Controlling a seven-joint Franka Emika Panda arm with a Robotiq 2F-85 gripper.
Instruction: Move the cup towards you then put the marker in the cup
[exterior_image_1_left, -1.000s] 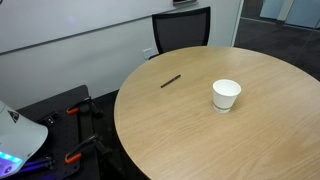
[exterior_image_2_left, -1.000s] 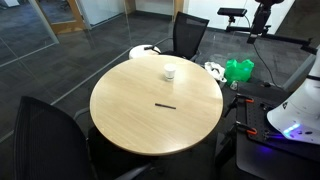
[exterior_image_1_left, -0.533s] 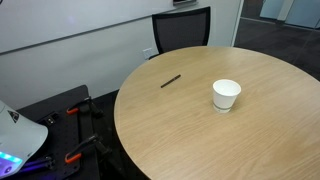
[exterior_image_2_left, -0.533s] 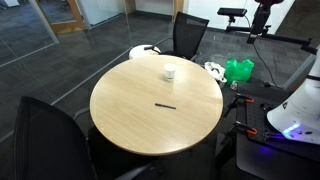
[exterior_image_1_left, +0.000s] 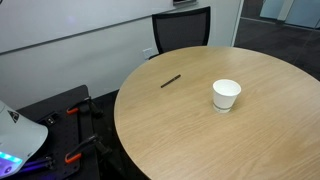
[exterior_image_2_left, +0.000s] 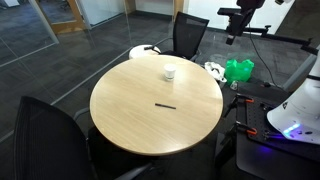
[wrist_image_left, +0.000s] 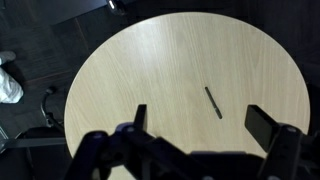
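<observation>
High above the round wooden table (wrist_image_left: 110, 90), the gripper (wrist_image_left: 200, 118) hangs with its two fingers (wrist_image_left: 140, 115) spread wide and nothing held between them, as the wrist view shows. Far beneath it, framed in the gap between those fingers, lies the marker (wrist_image_left: 213, 101). It is a thin dark stick lying flat on the pale wood, nearer the finger at the picture's right than the one at its left.

The cup is mostly hidden behind the left finger in the wrist camera's frame. In both exterior views the cup (exterior_image_1_left: 226, 94) stands upright on the tabletop with its open rim up. It is small, white and plain, and it sits well below the gripper and well apart from it. The marker (exterior_image_1_left: 171, 81) rests on the same surface, clear of the cup, with bare wood between them. Seen from the opposite side, the cup (exterior_image_2_left: 170, 71) sits toward the far edge and the marker (exterior_image_2_left: 164, 105) lies near the table's middle. The dark gripper (exterior_image_2_left: 240, 12) shows at the top of that frame, beyond the table's rim.

A black office chair (exterior_image_1_left: 182, 30) is drawn up to the table. A green bag (exterior_image_2_left: 238, 70) lies on the dark floor beside it, and a white housing with a blue glow (exterior_image_1_left: 15, 130) sits at the frame's lower corner.
</observation>
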